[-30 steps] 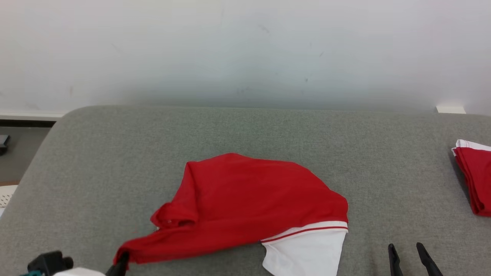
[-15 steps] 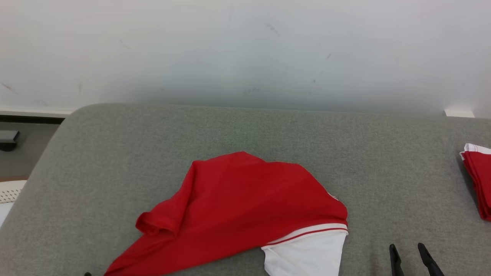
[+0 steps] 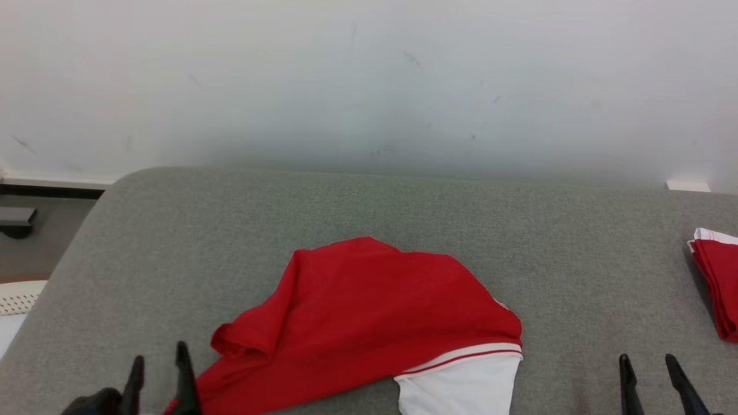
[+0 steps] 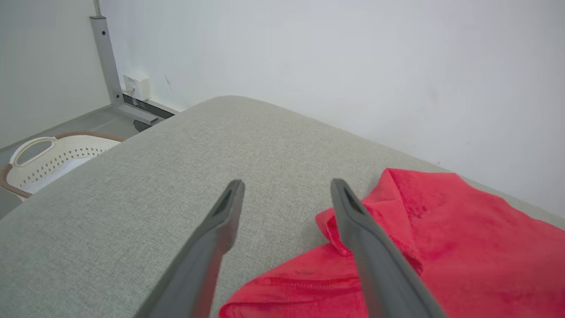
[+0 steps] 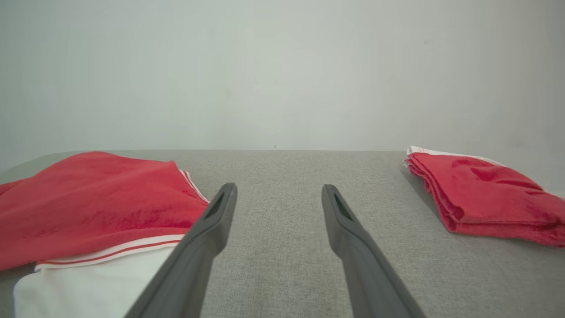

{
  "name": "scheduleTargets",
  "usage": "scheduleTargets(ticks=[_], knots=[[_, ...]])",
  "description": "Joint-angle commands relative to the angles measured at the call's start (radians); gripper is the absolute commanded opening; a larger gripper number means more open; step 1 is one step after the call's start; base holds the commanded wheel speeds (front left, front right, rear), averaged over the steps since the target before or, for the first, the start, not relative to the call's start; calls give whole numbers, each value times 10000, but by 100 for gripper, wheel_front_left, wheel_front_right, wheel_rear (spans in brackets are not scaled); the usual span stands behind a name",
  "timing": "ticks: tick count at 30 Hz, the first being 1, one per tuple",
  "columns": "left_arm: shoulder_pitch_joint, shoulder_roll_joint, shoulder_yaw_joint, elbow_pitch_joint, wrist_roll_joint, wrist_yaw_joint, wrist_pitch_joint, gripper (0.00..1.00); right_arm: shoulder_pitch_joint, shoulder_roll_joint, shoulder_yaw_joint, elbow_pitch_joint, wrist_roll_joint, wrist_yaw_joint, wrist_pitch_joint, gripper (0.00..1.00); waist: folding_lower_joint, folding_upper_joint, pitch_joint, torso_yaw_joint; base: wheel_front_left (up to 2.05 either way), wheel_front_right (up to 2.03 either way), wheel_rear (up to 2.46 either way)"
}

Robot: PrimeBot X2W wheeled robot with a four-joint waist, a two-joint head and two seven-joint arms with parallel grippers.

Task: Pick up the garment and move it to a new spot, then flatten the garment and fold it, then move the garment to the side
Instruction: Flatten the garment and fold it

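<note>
The garment (image 3: 369, 311) is red with a white lower part and a thin red stripe. It lies crumpled on the grey padded table (image 3: 403, 213), near the front middle. My left gripper (image 3: 159, 351) stands open at the garment's near left corner with nothing between its fingers. In the left wrist view the garment (image 4: 441, 247) lies just right of the open left gripper (image 4: 287, 187). My right gripper (image 3: 647, 363) is open over bare table, right of the garment. The right wrist view shows the right gripper (image 5: 279, 191) empty, with the garment (image 5: 88, 203) to its left.
A folded red garment (image 3: 715, 276) with a white edge lies at the table's right edge, also the folded garment (image 5: 481, 194) in the right wrist view. A white perforated laundry basket (image 4: 48, 159) stands on the floor left of the table. A pale wall rises behind.
My left gripper has let go of the garment's left corner and now stands open beside it. The red corner has dropped onto the table. The head camera has shifted slightly.
</note>
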Motion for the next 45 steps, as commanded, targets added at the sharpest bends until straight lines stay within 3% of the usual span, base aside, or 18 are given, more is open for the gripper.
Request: scheduleTargets(ticks=[1, 8, 10, 17, 25, 33, 39, 42, 45], knots=[[152, -339, 59, -151, 400, -199, 1, 100, 88, -30, -147, -156, -144, -29, -27, 100, 0, -1, -52, -10, 0, 0, 0], [175, -1529, -131, -173, 3409, -1509, -2, 100, 252, -27, -402, -808, -316, -29, -27, 100, 0, -1, -281, -108, 0, 0, 0], [260, -1782, 48, -183, 4010, -1679, -2, 100, 280, -30, -386, -881, -320, -29, -27, 100, 0, -1, -336, -151, 0, 0, 0], [807, -2344, 675, -219, 5204, -2479, -3, 100, 401, -33, -125, -608, 107, -29, -27, 100, 0, -1, -464, -332, 0, 0, 0], [1060, -2696, 1366, -277, 5769, -3221, -3, 100, 629, -29, 147, -206, 482, -29, -27, 100, 0, -1, -390, -485, 0, 0, 0], [1091, -2937, 1622, -188, 6080, -3620, -3, 100, 522, -30, 228, -11, 533, -29, -27, 100, 0, -1, -366, -506, 0, 0, 0], [989, -2861, 1691, 104, 6299, -3707, -3, 100, 215, -48, 383, 246, 1317, -29, -22, 100, 0, -1, -478, -331, 0, 0, 0], [981, -2419, 1503, 446, 6740, -3743, 589, 100, 9, -585, 1177, 199, 1998, -29, 1097, 100, 0, -1, -536, -199, 0, 0, 0], [995, -1918, 1389, 415, 7175, -3777, 2016, 100, 9, -1233, 1932, -229, 2774, -29, 2693, 100, 0, -1, -534, -11, 0, 0, 0]])
